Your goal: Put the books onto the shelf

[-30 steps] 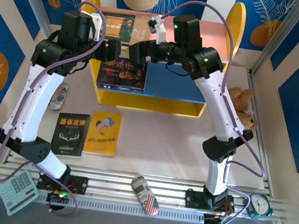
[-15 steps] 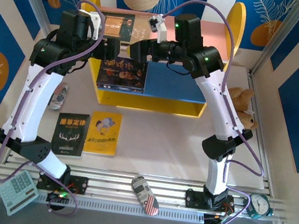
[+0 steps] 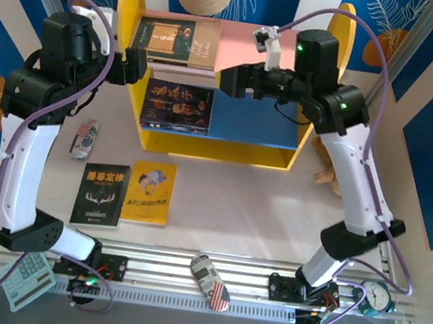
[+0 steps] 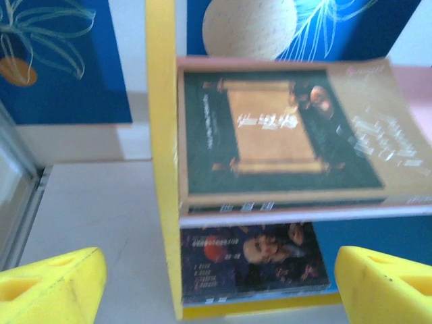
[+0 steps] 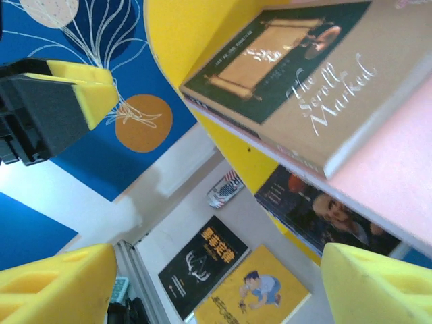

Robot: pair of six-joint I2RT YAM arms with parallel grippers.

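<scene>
1. Top external view: the shelf (image 3: 202,148) stands ahead of both pincers. A book with a gold scroll panel (image 3: 178,40) lies flat on its pink top board (image 3: 238,43), and a dark blue portrait book (image 3: 177,107) lies on the blue lower board (image 3: 250,126).
2. Two books are not yet shelved: a black book with gold-yellow characters (image 3: 104,194) and a yellow book (image 3: 150,192). They lie flat on the table (image 3: 233,213), just beside each other.
3. From the left pincer (image 3: 137,67) these two books lie below and back toward the arm bases. From the right pincer (image 3: 228,81) they lie below, back and off to its left, clearly farther away. The left arm is judged the nearer one.
4. The long axis of each table book runs from the bases toward the shelf, so the short edges face the arms.
5. The left pincer is held just outside the shelf's left yellow panel, at top-board height. Its jaws are spread wide and nothing is held or touched. In the left wrist view its yellow pads (image 4: 50,287) sit in the lower corners, with the shelved books ahead between them.
6. The right pincer hangs in front of the top board, above the lower board, with its jaws also apart and empty. In the right wrist view the two table books are seen far below, between its pads (image 5: 54,287).
7. A descent and a pull-back would be needed next, and a thin flat cover is judged awkward to grip.
</scene>
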